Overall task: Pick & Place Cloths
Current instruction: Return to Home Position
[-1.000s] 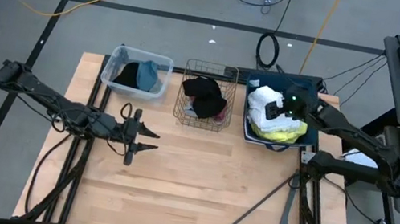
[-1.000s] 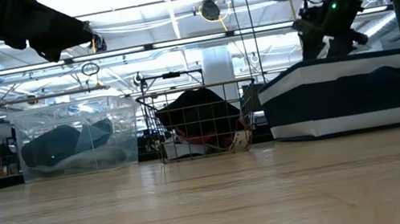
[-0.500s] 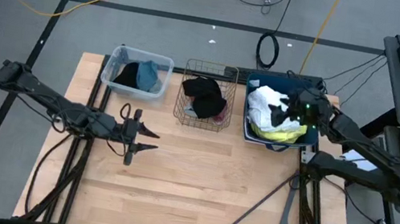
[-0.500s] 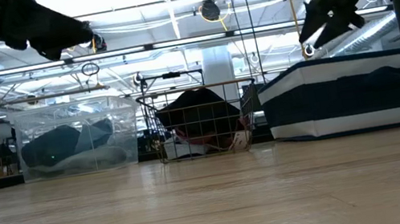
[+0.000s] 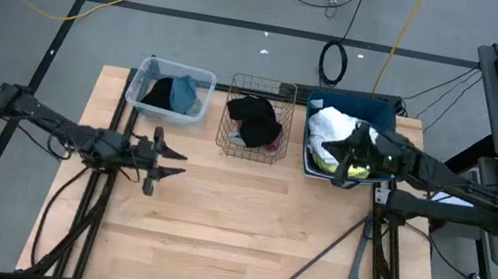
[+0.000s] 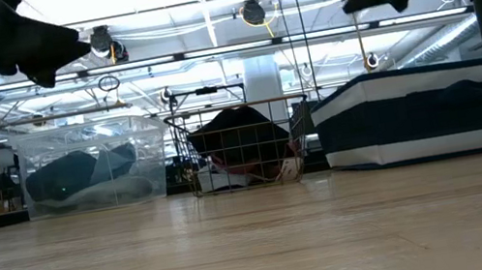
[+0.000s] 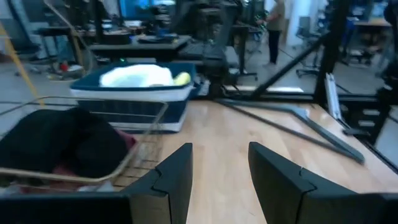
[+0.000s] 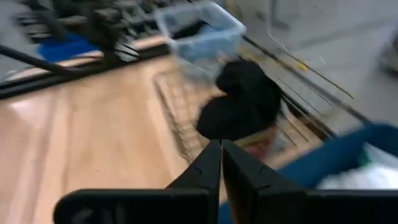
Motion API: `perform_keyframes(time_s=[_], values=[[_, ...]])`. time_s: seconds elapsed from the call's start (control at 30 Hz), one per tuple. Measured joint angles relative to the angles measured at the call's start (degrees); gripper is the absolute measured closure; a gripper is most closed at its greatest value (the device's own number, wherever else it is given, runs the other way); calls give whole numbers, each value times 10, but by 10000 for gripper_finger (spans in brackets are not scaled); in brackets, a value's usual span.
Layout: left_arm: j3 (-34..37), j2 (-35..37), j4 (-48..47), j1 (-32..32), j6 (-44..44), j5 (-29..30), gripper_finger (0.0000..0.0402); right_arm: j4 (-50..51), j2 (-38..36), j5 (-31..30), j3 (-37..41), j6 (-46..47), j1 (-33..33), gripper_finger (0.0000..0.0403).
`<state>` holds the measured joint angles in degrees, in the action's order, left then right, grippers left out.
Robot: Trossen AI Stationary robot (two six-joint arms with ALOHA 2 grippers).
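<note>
Our right claw (image 5: 340,153), pinched narrow and empty, hangs over the bin (image 5: 391,109) at upper right; we should lift clear of its rim, then retract. Left claw (image 5: 174,164) waits part open, centre left.

high: overhead, down | low: tabletop, level | wrists: forward, likely downward | shared: wire basket (image 6: 196,157)

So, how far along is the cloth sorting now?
Looks done: cloths lie in the clear bin, the wire basket and the blue bin; none shows on the table. Nothing in hand: the left gripper, over the table, is open; the right gripper, by the blue bin, shut and empty. Left: probably only parking both arms.
</note>
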<state>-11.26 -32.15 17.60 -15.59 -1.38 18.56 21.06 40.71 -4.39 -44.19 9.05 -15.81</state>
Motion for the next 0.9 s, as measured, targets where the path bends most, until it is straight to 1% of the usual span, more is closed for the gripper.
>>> perform_keyframes(time_s=[0.03,0.13,0.27,0.37,0.47,0.63,0.8,0.9], values=[[2,14,-12,7,-4,0,245,-20,-5,0,9,-8,13,396],[3,46,-57,29,-25,0,245,-71,-21,0,38,-17,46,390],[3,70,-93,55,-34,-9,245,-87,-49,0,80,-16,82,399],[3,79,-97,73,-28,-23,245,-92,-71,0,112,-3,102,399],[3,87,-98,89,-20,-35,245,-92,-95,0,134,6,115,401],[3,106,-118,109,-22,-36,245,-88,-146,1,154,4,129,400],[3,134,-136,112,-26,-38,245,-51,-203,2,156,3,141,402],[3,154,-149,112,-21,-55,245,-28,-236,2,156,3,151,402]])
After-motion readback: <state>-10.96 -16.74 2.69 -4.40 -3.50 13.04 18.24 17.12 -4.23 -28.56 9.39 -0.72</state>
